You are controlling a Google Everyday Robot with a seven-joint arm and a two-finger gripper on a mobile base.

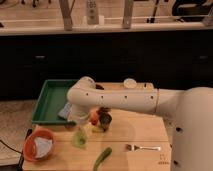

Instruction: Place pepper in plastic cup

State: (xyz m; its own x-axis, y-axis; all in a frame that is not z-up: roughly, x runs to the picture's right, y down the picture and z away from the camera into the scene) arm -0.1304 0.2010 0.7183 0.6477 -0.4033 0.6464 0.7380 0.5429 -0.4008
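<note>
One pepper [103, 156] lies diagonal, tip upper-right; gripper [79, 121] above plastic cup [80, 137].

White arm extending from the bench's right edge leftward across its middle, bending at a rounded elbow near the left edge, forearm turned downward. Gripper [80, 125] hangs below this bend, toward the front-left part of the bench, pointing down.
</note>
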